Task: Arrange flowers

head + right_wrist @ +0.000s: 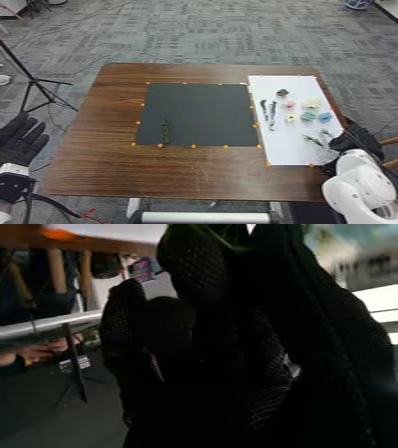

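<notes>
At the white sheet's right edge is my right hand (348, 140), its fingertips beside a green sprig (313, 140). In the right wrist view, green leaves (210, 231) show between the closed fingertips of my right hand (226, 329), which pinch the sprig. Several flower heads lie on the white sheet (289, 150): a pink one (289, 104), a cream one (311, 103) and two blue ones (325, 117). Dark green stems (273, 115) lie left of them. One green stem (165, 131) rests on the dark mat (200, 110). My left hand (22, 140) is open, left of the table.
Orange markers (194, 146) line the mat and sheet on the brown wooden table (169, 172). A black tripod (34, 80) stands beyond the table's left edge. A wooden chair part (390, 141) is close to my right hand.
</notes>
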Robot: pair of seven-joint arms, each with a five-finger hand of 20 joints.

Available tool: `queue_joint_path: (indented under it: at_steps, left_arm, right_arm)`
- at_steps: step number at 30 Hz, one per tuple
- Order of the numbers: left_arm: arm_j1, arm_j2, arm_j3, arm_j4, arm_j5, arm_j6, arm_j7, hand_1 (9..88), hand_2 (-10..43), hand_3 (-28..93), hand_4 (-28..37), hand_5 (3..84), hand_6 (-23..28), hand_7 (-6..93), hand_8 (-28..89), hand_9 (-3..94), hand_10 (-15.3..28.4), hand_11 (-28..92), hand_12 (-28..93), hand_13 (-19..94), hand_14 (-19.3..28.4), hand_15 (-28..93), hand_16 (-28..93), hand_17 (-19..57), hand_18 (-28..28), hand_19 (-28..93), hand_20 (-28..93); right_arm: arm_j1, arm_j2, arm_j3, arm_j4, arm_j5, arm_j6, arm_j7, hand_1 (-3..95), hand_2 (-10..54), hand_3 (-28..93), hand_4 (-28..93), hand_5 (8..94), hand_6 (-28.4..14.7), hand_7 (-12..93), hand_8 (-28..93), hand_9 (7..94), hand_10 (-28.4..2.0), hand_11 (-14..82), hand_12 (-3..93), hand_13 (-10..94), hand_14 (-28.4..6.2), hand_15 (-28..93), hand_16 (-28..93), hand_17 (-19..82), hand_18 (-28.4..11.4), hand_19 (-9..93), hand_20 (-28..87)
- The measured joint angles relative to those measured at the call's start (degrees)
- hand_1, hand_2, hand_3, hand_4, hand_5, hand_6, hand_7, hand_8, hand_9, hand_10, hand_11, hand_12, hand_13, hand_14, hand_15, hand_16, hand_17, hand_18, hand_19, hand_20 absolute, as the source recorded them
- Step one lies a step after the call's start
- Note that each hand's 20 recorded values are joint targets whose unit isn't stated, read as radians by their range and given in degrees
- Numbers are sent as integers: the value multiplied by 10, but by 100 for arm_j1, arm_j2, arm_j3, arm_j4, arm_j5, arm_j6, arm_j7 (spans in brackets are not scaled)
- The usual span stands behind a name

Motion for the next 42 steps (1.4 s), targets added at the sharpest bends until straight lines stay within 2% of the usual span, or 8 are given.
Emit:
queue_joint_path:
  at_steps: [7, 14, 16, 21, 26, 31, 40, 42]
  left_arm:
    - [49, -5, 6, -6, 0, 2, 6, 262, 127, 700, -283, 397, 77, 88, -70, 327, 132, 134, 130, 222, 132, 210, 0, -24, 107, 156, 121]
    - [43, -6, 58, -6, 4, 41, -1, 261, 128, 700, -283, 397, 78, 88, -70, 326, 132, 136, 131, 222, 131, 210, 0, -25, 108, 158, 122]
    - [12, -5, 103, -3, 10, 51, -16, 260, 128, 702, -283, 396, 78, 89, -70, 326, 131, 136, 131, 222, 131, 209, 0, -25, 108, 158, 122]
    - [-147, 38, 194, 37, 27, 91, -71, 259, 135, 717, -274, 397, 77, 89, -70, 326, 130, 137, 131, 223, 130, 209, 1, -24, 108, 156, 122]
    - [-309, 224, 296, 103, 19, 119, -79, 260, 144, 727, -242, 397, 76, 90, -71, 326, 130, 138, 129, 223, 130, 210, 0, -24, 107, 156, 122]
    - [-347, 398, 315, 116, 13, 120, -93, 259, 138, 715, -253, 397, 76, 91, -70, 325, 130, 138, 130, 223, 129, 210, 0, -23, 107, 155, 122]
    - [-348, 397, 241, 113, 28, 119, -179, 258, 134, 716, -263, 397, 76, 94, -70, 326, 130, 141, 132, 223, 127, 211, 0, -22, 106, 154, 123]
    - [-348, 392, 237, 113, 31, 119, -187, 259, 130, 716, -263, 398, 77, 94, -70, 326, 129, 141, 132, 223, 126, 210, 0, -21, 105, 153, 123]
  right_arm:
    - [198, 135, -141, -700, 684, 619, -224, 588, -95, 685, -278, 912, -13, 195, 135, 906, -103, 277, 491, 733, -141, 752, 384, 355, -284, 823, 440]
    - [1260, 118, -1587, -642, 683, 1187, -932, 583, -95, 695, -274, 903, -15, 201, 138, 892, -105, 283, 508, 720, -145, 759, 393, 343, -284, 824, 435]
    - [1654, -33, -2057, -486, 777, 1048, -1084, 582, -95, 697, -273, 902, -15, 203, 138, 892, -106, 282, 510, 720, -145, 760, 393, 343, -284, 824, 434]
    - [2675, -721, -3124, 344, 814, 116, -1022, 582, -95, 696, -274, 893, -16, 211, 148, 890, -101, 283, 517, 722, -142, 760, 392, 346, -284, 826, 431]
    - [3327, -1455, -3769, 1119, 829, -115, -863, 582, -95, 698, -272, 890, -16, 215, 150, 892, -100, 276, 520, 723, -140, 759, 392, 348, -284, 827, 429]
    - [3702, -1932, -4164, 1399, 753, -267, -780, 576, -95, 704, -266, 888, -16, 218, 154, 894, -99, 270, 526, 726, -141, 757, 392, 351, -284, 829, 428]
    - [3898, -2362, -4471, 1718, 382, -736, -704, 546, -95, 658, -264, 799, -31, 202, 129, 846, -115, 341, 481, 702, -149, 763, 400, 331, -284, 829, 425]
    - [3930, -2354, -4640, 1796, 255, -688, -693, 491, -95, 705, -271, 760, -42, 185, 69, 831, -123, 376, 447, 700, -150, 764, 401, 331, -284, 829, 425]
